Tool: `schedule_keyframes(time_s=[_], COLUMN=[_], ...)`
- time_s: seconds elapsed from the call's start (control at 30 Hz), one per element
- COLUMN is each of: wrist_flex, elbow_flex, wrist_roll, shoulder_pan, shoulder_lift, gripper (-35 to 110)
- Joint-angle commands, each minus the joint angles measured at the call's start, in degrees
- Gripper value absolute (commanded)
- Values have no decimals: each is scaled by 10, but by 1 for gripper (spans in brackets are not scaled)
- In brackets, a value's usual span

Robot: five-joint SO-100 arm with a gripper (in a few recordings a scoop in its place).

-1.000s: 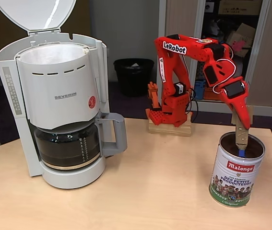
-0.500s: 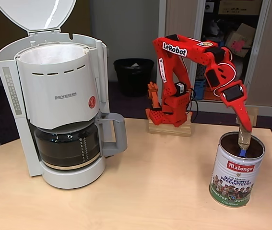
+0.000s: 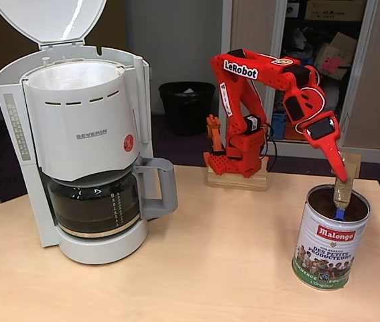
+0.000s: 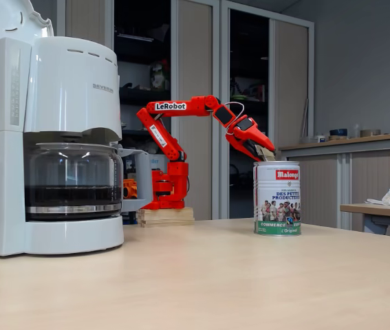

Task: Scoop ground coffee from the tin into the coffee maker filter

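- In a fixed view from above, the round metal tin [image 3: 330,240] stands near the tabletop's [image 3: 210,268] right edge, silver rim open, dark ground coffee [image 3: 324,198] inside. The red arm bends over it, its gripper [image 3: 342,191] opening beside a flat tan scoop handle [image 3: 345,181] that dips a blue tip into the tin. The coffee maker filter [image 3: 76,75], white crinkled paper, lines the basket of the white coffee machine [image 3: 82,141] at the left edge, lid up.
- In another fixed view, low and side-on, the gripper [image 4: 267,156] slants down onto the tin's [image 4: 277,199] rim; the glossy glass carafe [image 4: 73,180] sits under the machine.
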Motion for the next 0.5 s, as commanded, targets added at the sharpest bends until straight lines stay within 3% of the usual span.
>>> schedule_keyframes(time_s=[0.0,0.47], wrist_flex=[-2,14], elbow_flex=[14,84], wrist_roll=[10,-5], shoulder_pan=[-10,33], shoulder_lift=[23,113], gripper=[26,27])
